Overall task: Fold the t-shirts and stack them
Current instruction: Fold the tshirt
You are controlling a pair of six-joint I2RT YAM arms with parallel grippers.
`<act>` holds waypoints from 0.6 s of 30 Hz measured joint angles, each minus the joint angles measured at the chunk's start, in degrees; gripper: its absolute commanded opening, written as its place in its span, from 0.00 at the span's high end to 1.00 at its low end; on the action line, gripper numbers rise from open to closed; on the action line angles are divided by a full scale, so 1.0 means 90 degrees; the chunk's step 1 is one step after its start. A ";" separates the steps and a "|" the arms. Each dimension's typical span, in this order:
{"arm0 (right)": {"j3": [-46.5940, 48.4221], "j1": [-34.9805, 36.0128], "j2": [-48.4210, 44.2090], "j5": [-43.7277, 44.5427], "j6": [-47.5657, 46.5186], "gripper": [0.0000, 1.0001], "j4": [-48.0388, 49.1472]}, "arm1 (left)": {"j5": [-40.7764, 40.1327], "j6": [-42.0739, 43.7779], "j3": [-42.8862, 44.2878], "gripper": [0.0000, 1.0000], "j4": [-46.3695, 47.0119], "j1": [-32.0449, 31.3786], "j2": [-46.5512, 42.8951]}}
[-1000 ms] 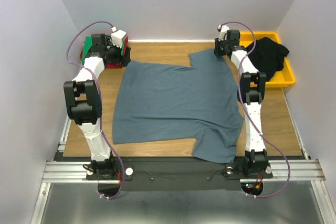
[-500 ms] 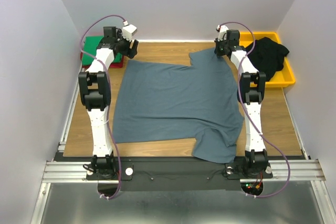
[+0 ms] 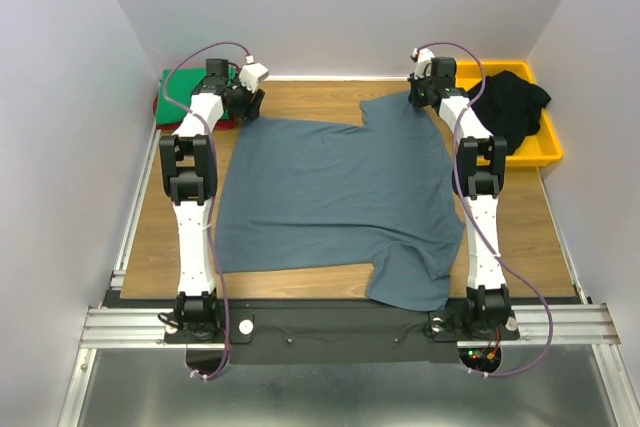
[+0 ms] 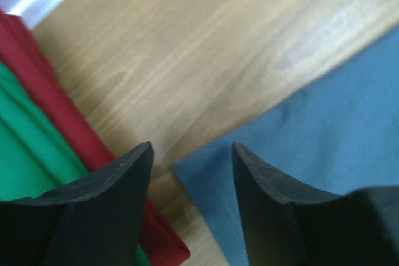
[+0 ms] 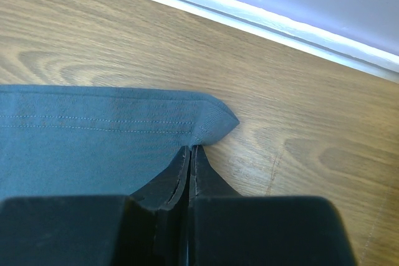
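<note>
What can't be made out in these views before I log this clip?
- Right wrist view: whether the right gripper, shut at a corner of the blue-grey shirt, pinches cloth; the shut jaws hide that.
- Left wrist view: green shirt and red shirt, cut off by the frame edge and the left gripper.
- Top view: how many black shirts lie in the yellow bin; too dark.

Place: robot lab test cell.
Enclosure: plain white walls (image 3: 330, 7) on three sides.
Bench: wooden table (image 3: 300, 97), metal rails (image 3: 130, 327) along the near edge.
Equipment: left arm (image 3: 190, 207) and right arm (image 3: 480, 207), mounted at the rails.
Props: blue-grey t-shirt (image 3: 330, 197) spread flat; yellow bin (image 3: 548, 152).
</note>
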 measured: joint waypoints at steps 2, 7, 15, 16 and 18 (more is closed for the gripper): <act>-0.0041 0.0000 -0.0022 0.0000 -0.0007 0.99 0.0015 | -0.0073 0.0199 0.0002 0.40 -0.0231 -0.0063 0.0000; -0.0172 0.0000 -0.0085 -0.0002 -0.0046 0.99 0.0080 | -0.0243 0.0673 0.0022 0.41 -0.0673 -0.0238 0.0000; -0.0209 0.0000 -0.0114 -0.0005 -0.0095 0.99 0.0087 | -0.0328 0.0865 0.0699 0.41 -0.0998 -0.0270 0.0274; -0.0209 0.0000 -0.0114 -0.0002 -0.0100 0.99 0.0087 | -0.0328 0.0865 0.0704 0.41 -0.0998 -0.0265 0.0284; -0.0209 0.0000 -0.0114 -0.0002 -0.0119 0.99 0.0087 | -0.0328 0.0865 0.0704 0.41 -0.0998 -0.0255 0.0308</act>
